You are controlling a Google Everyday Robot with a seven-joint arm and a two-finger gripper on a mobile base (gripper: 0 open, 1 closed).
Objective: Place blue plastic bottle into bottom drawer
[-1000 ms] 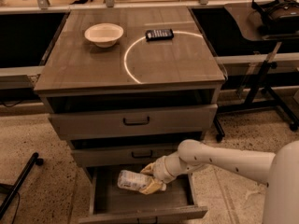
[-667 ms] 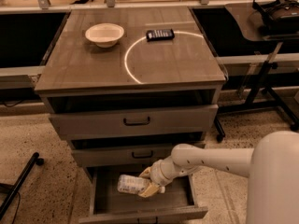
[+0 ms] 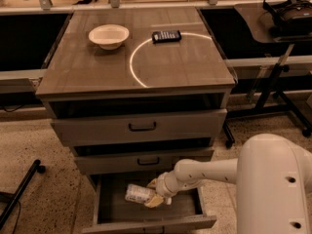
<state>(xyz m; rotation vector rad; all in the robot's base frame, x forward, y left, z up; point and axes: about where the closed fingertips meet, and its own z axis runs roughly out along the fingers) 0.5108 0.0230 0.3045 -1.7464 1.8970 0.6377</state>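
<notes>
Camera view, claw (image 3: pixel 155 193) clamped on blue plastic bottle (image 3: pixel 137 193) inside bottom drawer (image 3: pixel 146 224), middle drawer (image 3: pixel 141 161) just above

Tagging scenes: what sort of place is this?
Probably an office or lab: speckled floor, rolling desk stand, wooden drawer cabinet. The gripper holds the blue plastic bottle inside the bottom drawer.

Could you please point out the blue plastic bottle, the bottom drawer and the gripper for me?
blue plastic bottle (image 3: pixel 136 193): camera view, on its label wrap.
bottom drawer (image 3: pixel 181 207): camera view, on its bare floor.
gripper (image 3: pixel 152 193): camera view, midway between its fingertips, inside the bottom drawer.
</notes>
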